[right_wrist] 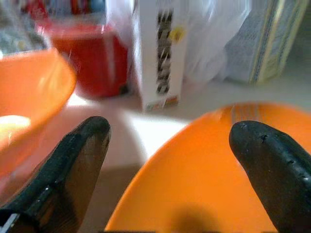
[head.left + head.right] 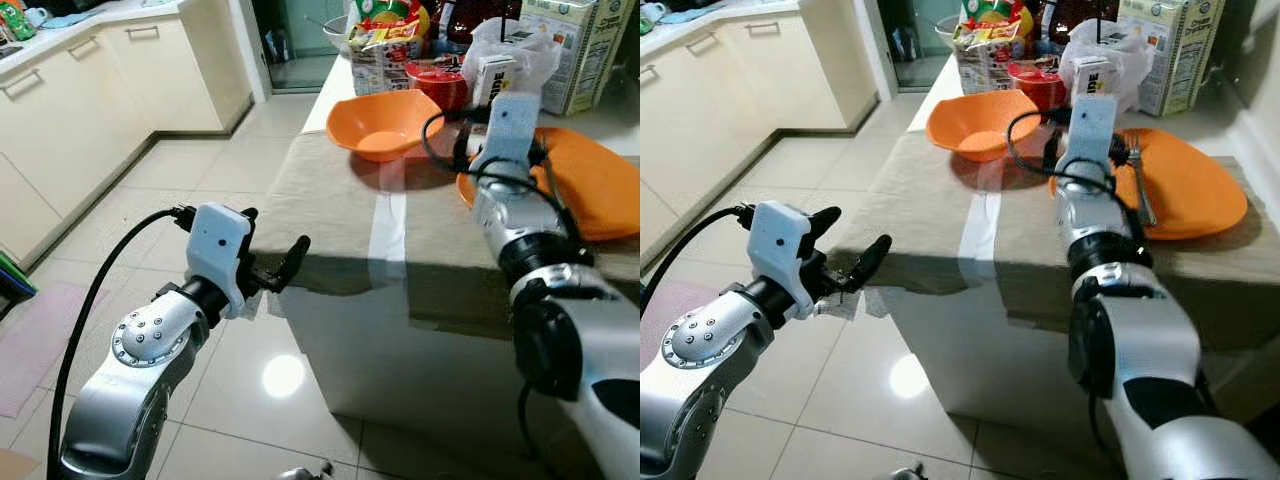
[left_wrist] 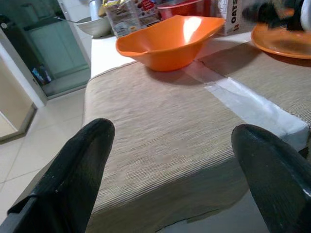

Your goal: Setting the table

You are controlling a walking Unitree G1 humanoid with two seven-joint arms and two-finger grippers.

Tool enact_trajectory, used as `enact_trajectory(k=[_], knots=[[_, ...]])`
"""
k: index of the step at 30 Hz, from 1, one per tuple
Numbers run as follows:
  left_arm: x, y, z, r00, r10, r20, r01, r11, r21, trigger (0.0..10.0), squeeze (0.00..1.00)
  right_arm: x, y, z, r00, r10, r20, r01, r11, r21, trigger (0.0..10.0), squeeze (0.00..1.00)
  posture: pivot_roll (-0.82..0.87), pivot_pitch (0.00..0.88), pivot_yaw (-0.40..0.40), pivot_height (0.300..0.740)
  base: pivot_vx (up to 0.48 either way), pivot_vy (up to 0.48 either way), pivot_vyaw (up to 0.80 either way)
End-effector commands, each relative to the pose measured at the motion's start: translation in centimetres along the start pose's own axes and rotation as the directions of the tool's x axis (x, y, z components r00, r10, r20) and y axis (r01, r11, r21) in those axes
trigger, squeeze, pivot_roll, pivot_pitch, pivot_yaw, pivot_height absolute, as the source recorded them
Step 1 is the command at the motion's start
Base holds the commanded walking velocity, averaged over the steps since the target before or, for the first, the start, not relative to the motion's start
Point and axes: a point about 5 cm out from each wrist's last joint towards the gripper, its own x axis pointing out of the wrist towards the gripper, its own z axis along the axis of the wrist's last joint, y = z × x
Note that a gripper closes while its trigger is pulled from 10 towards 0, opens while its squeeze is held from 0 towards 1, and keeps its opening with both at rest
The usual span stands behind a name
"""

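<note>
Right hand (image 2: pixel 478 140) hovers spread and empty over the plate (image 2: pixel 600 185) in the eye views, left hand (image 3: pixel 170 160) gapes short of the bench (image 3: pixel 160 145) in its wrist view; plate and bowl (image 3: pixel 167 41) look light, stiff, slick: pinch their rims.

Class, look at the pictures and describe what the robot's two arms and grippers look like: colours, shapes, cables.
Both arms are silver metal with rounded, bolted joints and black sections. Each wrist carries a white boxy housing with a small dark dot. A black cable loops along each arm. The left gripper and right gripper each have two long, rounded black fingers.
</note>
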Motion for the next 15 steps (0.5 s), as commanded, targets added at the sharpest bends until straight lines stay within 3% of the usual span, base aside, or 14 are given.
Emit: enact_trajectory(k=[1,8,15], knots=[[-0.1,0.4,0.4,1.000,0.009,0.005,-0.009,1.000,0.024,10.0,0.00,0.1,0.3,1.8,0.999,0.002,0.051,-0.003,1.000,0.020,10.0,0.00,-0.04,0.000,0.153,0.735,0.000,0.000,0.00],[0.1,0.2,0.4,1.000,0.010,0.010,-0.011,1.000,0.016,10.0,0.00,0.3,-0.6,2.8,0.992,-0.048,0.113,0.051,0.999,-0.016,10.0,0.00,-0.05,0.000,0.155,0.735,0.000,0.000,0.00],[0.3,0.4,0.5,1.000,-0.001,0.008,0.001,1.000,0.026,10.0,0.00,0.5,-3.2,-0.1,0.985,-0.164,0.046,0.167,0.984,-0.059,10.0,0.00,-0.06,0.000,0.172,0.735,0.000,0.000,0.00]])
